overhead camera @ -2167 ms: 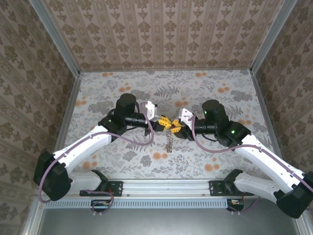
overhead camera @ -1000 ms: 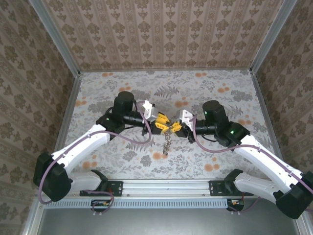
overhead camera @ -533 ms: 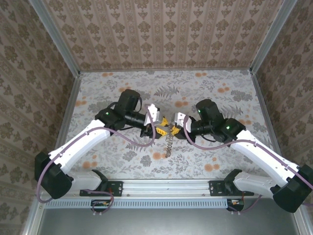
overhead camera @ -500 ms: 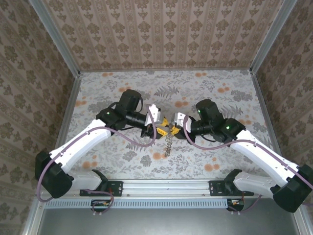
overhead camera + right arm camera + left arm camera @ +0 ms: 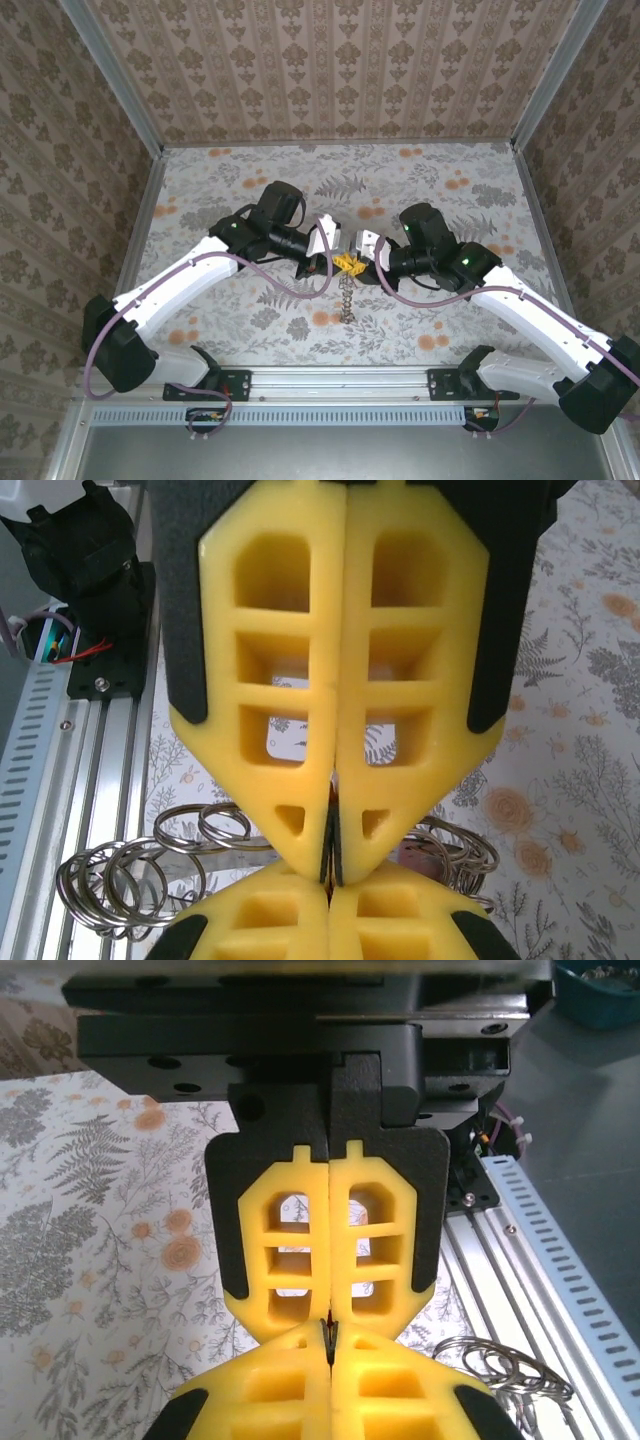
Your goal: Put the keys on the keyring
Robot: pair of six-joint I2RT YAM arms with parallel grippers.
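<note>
Touching tip-to-tip: two closed tools

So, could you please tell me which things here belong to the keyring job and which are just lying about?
Job: left gripper, right gripper, both shut, tips together; keyring hanging beneath them.
Just there: floral table cover, aluminium rail.

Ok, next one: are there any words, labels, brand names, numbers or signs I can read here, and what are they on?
None: no readable text anywhere in these views.
left gripper and right gripper: plain yellow and black, no marking.
chain of metal rings: no engraving can be made out.
table cover and walls: ornament only.
rail: no legible label.
</note>
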